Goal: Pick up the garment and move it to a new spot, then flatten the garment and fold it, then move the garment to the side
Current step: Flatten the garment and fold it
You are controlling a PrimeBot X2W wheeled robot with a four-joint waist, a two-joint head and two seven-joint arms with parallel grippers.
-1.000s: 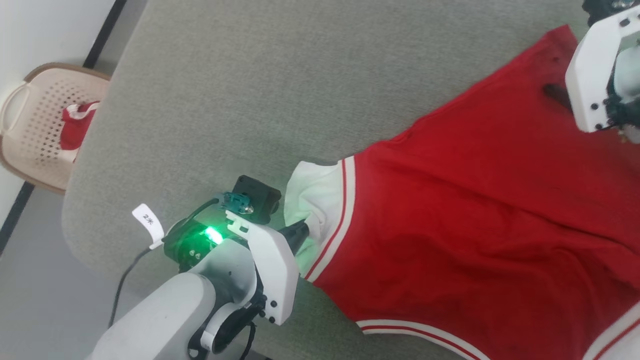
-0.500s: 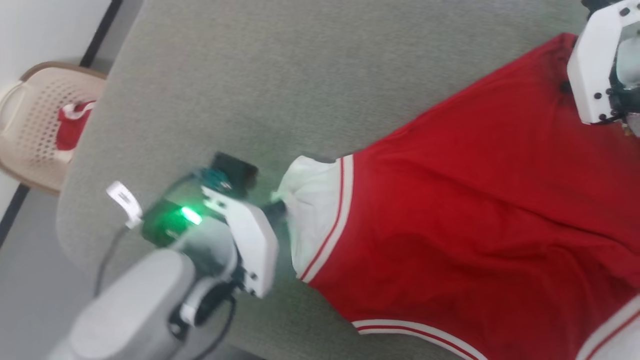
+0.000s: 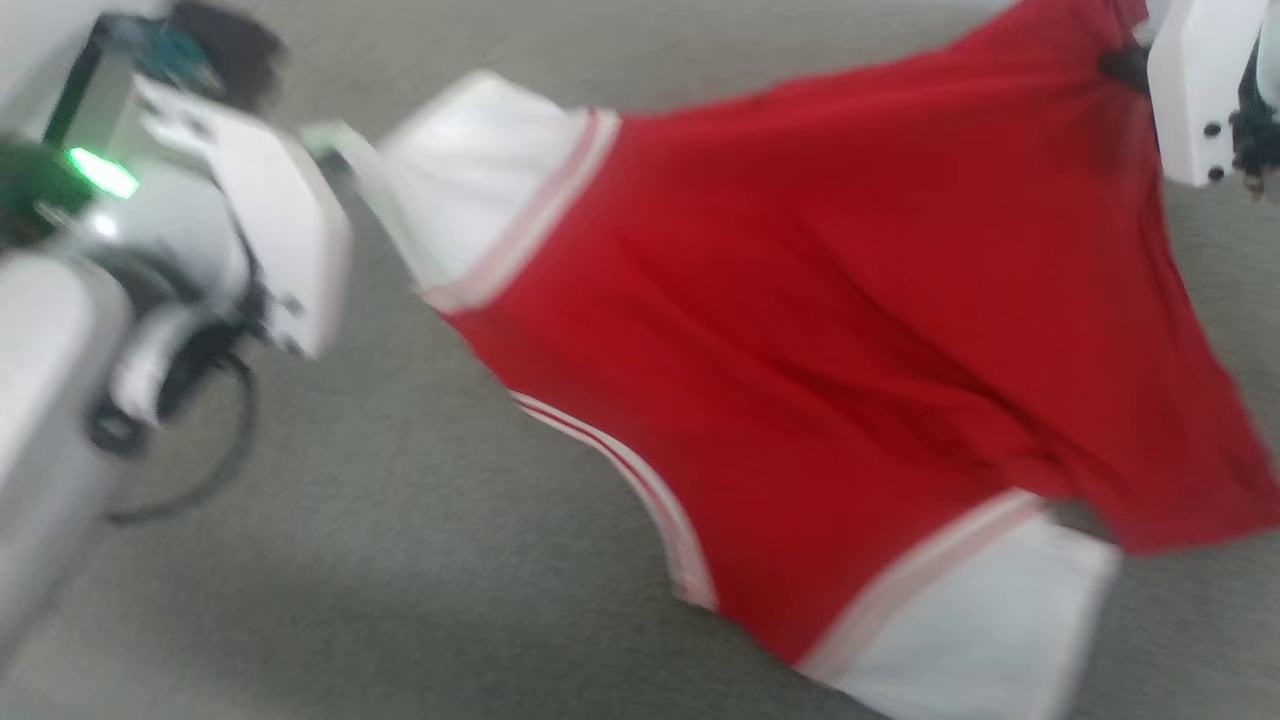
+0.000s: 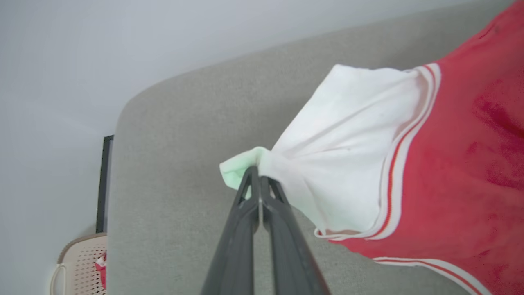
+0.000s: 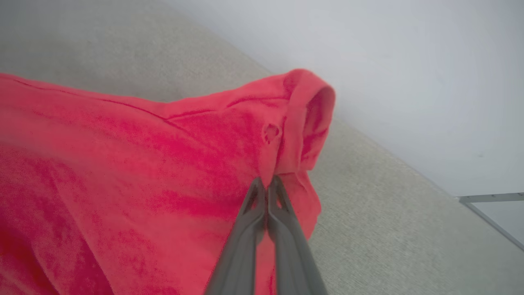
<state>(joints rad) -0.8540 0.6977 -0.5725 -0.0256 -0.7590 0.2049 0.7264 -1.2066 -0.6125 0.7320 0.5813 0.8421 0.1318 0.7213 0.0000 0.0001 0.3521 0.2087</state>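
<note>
**A:** Where is the red jersey (image 3: 820, 330) at this moment?

**B:** It is strung between the two arms above the grey padded surface (image 3: 400, 560). The left gripper (image 4: 258, 177) is clamped on the bunched tip of one white sleeve (image 4: 339, 143). The right gripper (image 5: 268, 183) is pinched tight on the rolled red hem (image 5: 305, 119) at a far corner of the body. The other sleeve hangs lowest, and the blurred head view does not show whether it touches the surface.

**A:** So this looks like the carry to a new spot. What would make the robot do it well?

**B:** Mostly even tension. The cloth between the grips is pulled fairly straight, so the arms should travel together, neither spreading nor closing. If they spread, the thin pinch on the sleeve tip is the likelier one to slip. If they close, the middle sags and drags.

**A:** And the set-down?

**B:** It should lower the hanging side first, so the low sleeve and the collar edge meet the surface and anchor. Then it should draw the two held points away from that edge, so the body lays out flat rather than folding under itself. The grips should open only once the cloth rests fully.

**A:** Any hazard nearby?

**B:** The surface's rounded edge is close on the left arm's side, with a laundry basket (image 4: 77, 266) on the floor beyond it. The landing spot should sit well inside that edge, or the sleeve will hang over it.
</note>
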